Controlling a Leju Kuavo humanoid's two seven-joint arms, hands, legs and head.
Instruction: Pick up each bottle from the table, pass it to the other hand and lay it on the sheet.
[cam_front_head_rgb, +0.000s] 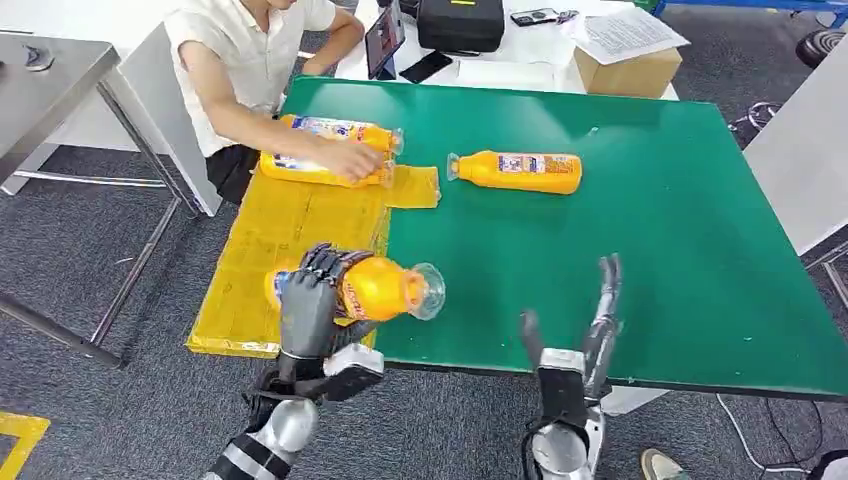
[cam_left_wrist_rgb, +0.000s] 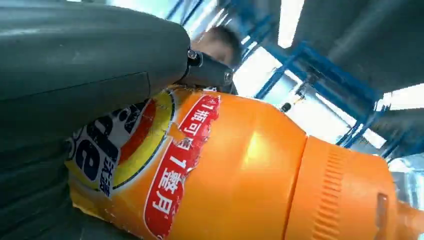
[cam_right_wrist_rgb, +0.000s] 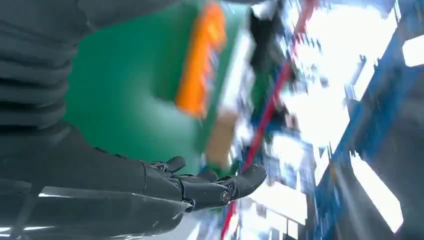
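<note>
Near the table's front edge: the scene is set out below.
Left hand: the left hand is wrapped around an orange bottle, which is held on its side above the near end of the yellow sheet, its clear cap end pointing toward the right hand.
Left wrist view: the held bottle is seen close up with a red and yellow label, under the thick grey thumb.
Right hand: the right hand is raised at the front edge of the green table, fingers spread apart and nothing held.
Second bottle: a lying bottle is seen on the green surface, well apart from both hands.
Far bottles: two sheet bottles are lain side by side at the sheet's far end, touched by a person's hand.
Person: a seated person is placed at the far left corner.
</note>
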